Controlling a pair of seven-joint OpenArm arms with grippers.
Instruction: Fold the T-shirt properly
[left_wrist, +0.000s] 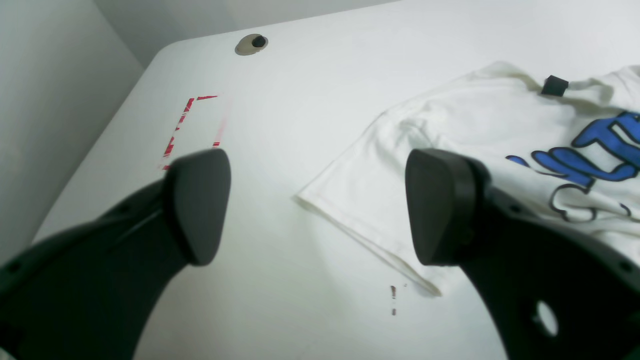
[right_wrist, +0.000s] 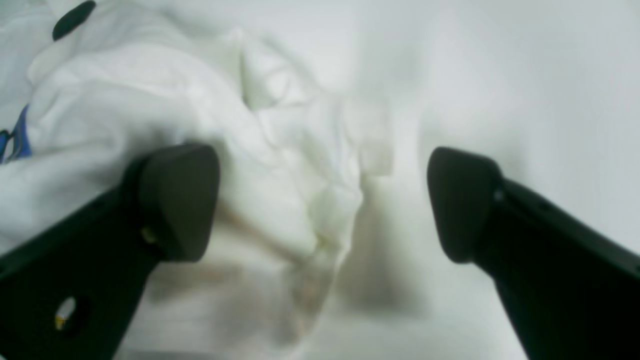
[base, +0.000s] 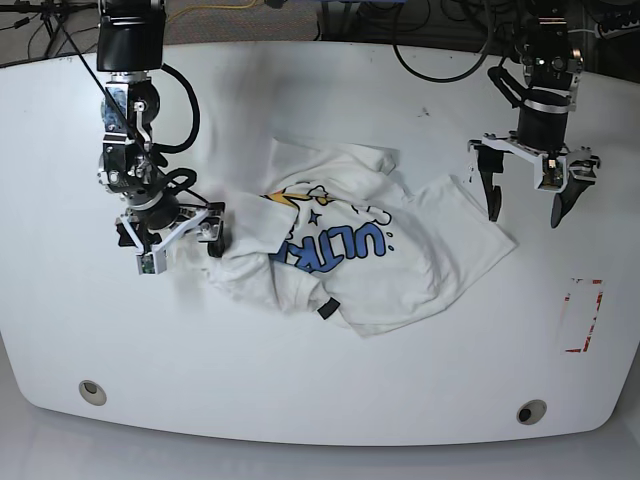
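On the table (base: 330, 400), crumpled T-shirt (base: 350, 250)

- A white table (base: 330, 400) with rounded corners fills most of the base view.
- A broken red outline of tape (base: 582, 316) lies flat on the table near its right edge; the left wrist view shows it as a ragged red corner shape (left_wrist: 186, 122).
- One round grey hole with a dark centre (base: 532, 411) sits in the table near its front right corner, just below the red outline.
- A second round hole (base: 92, 391) sits near the table's front left corner.
- Black cables (base: 440, 45) loop over the table's far edge.
- A small dark red mark (left_wrist: 393, 299) shows on the tabletop in the left wrist view.
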